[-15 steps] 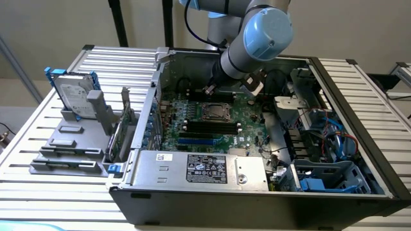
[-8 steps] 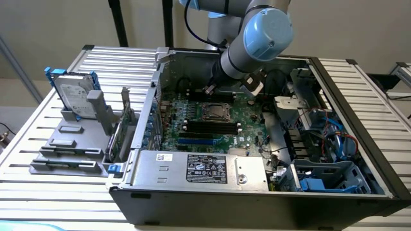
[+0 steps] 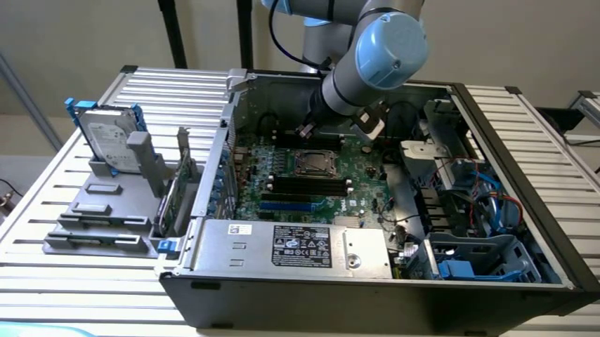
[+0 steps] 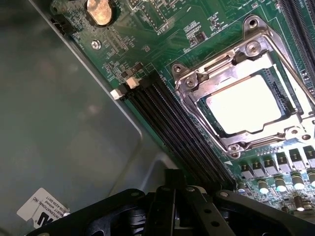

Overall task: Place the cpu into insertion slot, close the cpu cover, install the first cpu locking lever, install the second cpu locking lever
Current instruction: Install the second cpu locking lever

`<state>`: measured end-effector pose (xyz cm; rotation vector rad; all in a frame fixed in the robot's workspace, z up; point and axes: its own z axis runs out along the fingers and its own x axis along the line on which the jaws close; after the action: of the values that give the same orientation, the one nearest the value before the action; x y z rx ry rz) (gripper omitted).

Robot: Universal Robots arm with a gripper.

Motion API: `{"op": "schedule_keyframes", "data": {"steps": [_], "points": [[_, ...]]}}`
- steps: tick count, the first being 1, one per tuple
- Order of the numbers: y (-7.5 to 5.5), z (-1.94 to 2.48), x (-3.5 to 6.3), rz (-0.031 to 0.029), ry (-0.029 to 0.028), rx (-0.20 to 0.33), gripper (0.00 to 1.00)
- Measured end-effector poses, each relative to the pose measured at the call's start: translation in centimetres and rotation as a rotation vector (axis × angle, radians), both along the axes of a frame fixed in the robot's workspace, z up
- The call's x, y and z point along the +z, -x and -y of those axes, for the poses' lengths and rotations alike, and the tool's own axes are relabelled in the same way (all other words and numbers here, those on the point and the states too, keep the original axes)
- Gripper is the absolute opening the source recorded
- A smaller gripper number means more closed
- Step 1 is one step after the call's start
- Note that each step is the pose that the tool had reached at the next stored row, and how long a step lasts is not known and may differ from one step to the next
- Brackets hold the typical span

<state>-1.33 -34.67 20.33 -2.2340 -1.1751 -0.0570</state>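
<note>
The cpu (image 4: 243, 104) lies flat in the insertion slot (image 4: 222, 131), its pale metal top catching the light. The silver cpu cover (image 4: 197, 86) is folded down around it, framing the chip through its window. Thin metal lever rods run along the frame's edges; whether they are latched I cannot tell. My gripper (image 4: 173, 181) hovers beside the socket over the black memory slots, fingers shut with nothing between them. In the exterior view the gripper (image 3: 305, 131) hangs inside the open case just behind the socket and cpu cover (image 3: 312, 163).
Long black memory slots (image 4: 182, 125) lie between gripper and socket. A coin battery (image 4: 101, 10) sits on the board. The grey case wall (image 4: 59, 123) is close by. A power supply (image 3: 300, 246), blue drive cage (image 3: 478, 260) and a hard drive (image 3: 108, 137) on a stand surround the board.
</note>
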Motion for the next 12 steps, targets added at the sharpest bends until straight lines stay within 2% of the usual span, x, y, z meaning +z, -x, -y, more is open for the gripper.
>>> {"op": "schedule_keyframes", "data": {"steps": [7, 10, 12], "points": [[0.0, 0.05, 0.00, -0.0001, -0.0022, 0.000, 0.11], [-0.1, 0.52, 0.00, -0.0010, -0.0022, 0.000, 0.11], [-0.2, 1.17, 0.00, -0.0034, -0.0021, 0.000, 0.11]]}}
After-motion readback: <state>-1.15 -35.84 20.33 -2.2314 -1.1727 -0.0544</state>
